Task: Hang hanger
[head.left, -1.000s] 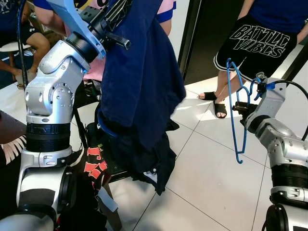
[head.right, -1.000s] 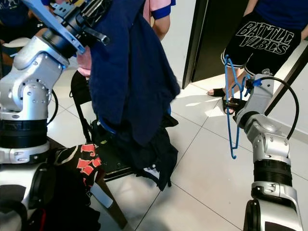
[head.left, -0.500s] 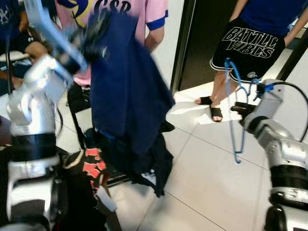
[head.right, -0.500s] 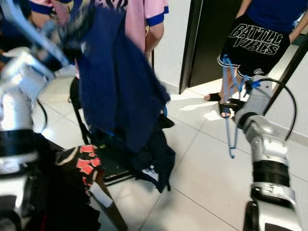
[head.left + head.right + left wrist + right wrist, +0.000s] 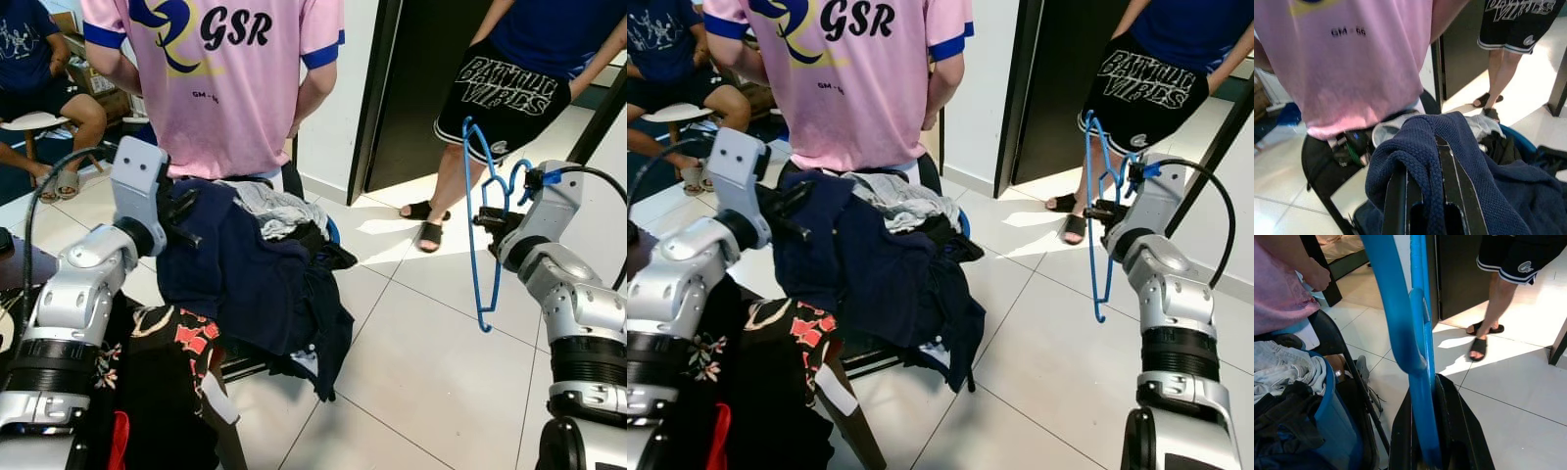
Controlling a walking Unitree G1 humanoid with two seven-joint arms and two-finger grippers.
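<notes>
Blue plastic hanger point(image 5: 479, 227) hangs in the right pincer point(image 5: 493, 221), out to the robot's right over the pale tiled floor point(image 5: 431, 362), with its hook at the side by the pincer and its long bar reaching down toward the tiles. The right wrist view shows the two black fingers point(image 5: 1403, 440) closed tight on the hanger's blue bar. To the robot's left, the left pincer point(image 5: 182, 217) is clamped on a navy knitted garment point(image 5: 235, 279); the left wrist view shows the fabric bunched between and over its fingers point(image 5: 1395, 205). That garment lies draped across a heap of clothes point(image 5: 911, 220), grey and dark pieces among them, piled in a blue basket point(image 5: 1334, 416) that sits on a black folding chair point(image 5: 1320, 169). A black cloth with red print point(image 5: 181, 343) hangs low beside the left arm. Just behind the heap stands a person in a pink shirt point(image 5: 225, 78). Another person in black printed shorts point(image 5: 500, 88) and black sandals stands near the dark doorway, beyond the hanger.
</notes>
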